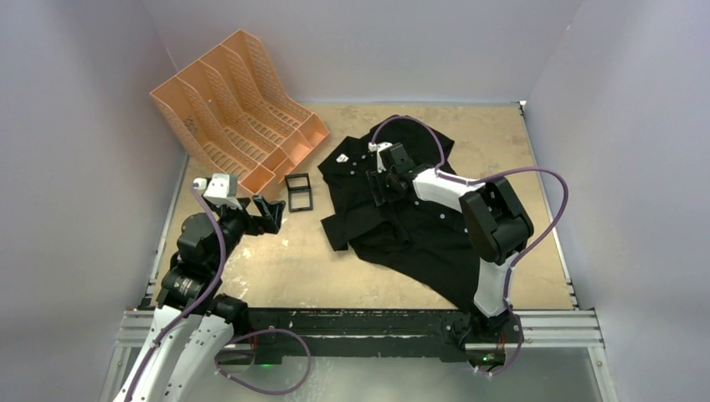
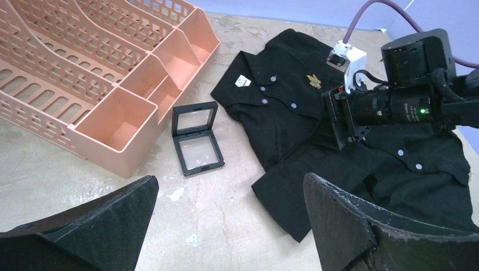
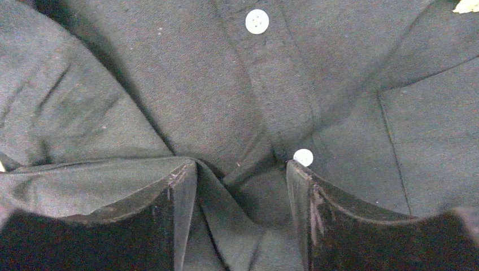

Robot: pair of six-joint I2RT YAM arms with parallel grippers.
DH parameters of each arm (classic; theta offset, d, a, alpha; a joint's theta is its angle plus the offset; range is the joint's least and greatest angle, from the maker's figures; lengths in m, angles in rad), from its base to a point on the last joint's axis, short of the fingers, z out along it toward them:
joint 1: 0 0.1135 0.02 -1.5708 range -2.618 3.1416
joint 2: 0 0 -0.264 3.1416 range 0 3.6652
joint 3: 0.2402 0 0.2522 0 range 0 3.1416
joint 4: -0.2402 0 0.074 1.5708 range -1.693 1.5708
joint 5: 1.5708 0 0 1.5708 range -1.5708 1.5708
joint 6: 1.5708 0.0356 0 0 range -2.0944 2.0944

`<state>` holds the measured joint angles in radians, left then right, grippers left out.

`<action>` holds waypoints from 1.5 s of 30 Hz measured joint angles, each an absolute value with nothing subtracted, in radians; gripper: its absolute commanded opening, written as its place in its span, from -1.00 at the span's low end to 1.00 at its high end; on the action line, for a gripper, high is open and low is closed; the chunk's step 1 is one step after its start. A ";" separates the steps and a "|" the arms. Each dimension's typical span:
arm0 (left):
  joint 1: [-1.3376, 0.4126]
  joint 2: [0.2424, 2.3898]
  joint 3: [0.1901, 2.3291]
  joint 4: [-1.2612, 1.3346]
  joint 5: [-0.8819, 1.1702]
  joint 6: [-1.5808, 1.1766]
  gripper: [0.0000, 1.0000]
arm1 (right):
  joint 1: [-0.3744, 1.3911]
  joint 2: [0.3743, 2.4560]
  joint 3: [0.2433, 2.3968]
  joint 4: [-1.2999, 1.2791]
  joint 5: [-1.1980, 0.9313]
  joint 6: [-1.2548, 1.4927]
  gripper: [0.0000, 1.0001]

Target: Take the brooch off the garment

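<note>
No brand or lettering can be read anywhere. The white label (image 2: 244, 81) inside the collar of the shirt (image 1: 393, 243) is too small to make out.

From above, the left gripper (image 1: 270, 214) hovers over the table (image 1: 293, 268) at about 9 o'clock, jaws wide apart and holding nothing. Just past it, at its 1 o'clock, lies a small black case (image 2: 195, 144). It is open, with its lid tipped up at the far side and a clear film in each half.

Near the table's middle the right gripper (image 3: 242, 169) points down onto the shirt front. Its jaws are parted and the tips touch the cloth. A raised fold of the shirt's plain cloth lies between them and does not fill the gap. A white button (image 3: 303, 157) sits against the right finger.

The gold brooch (image 2: 314, 81) is pinned to the chest just below the collar, close beside that gripper.

Farthest, at 11 o'clock, stands a peach file rack (image 1: 234, 109), its slots showing only slatted walls.
</note>
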<state>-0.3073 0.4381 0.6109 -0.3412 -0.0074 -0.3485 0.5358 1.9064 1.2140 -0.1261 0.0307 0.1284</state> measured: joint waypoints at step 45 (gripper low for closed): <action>-0.670 1.657 0.986 0.181 0.200 -0.570 0.92 | 0.136 1.536 0.955 -0.074 -0.155 0.373 0.37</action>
<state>-0.6701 1.6573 0.9859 0.1814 0.2005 -0.5705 0.1356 1.5364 0.9546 -0.0738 -0.1551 0.3725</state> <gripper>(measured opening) 0.971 0.688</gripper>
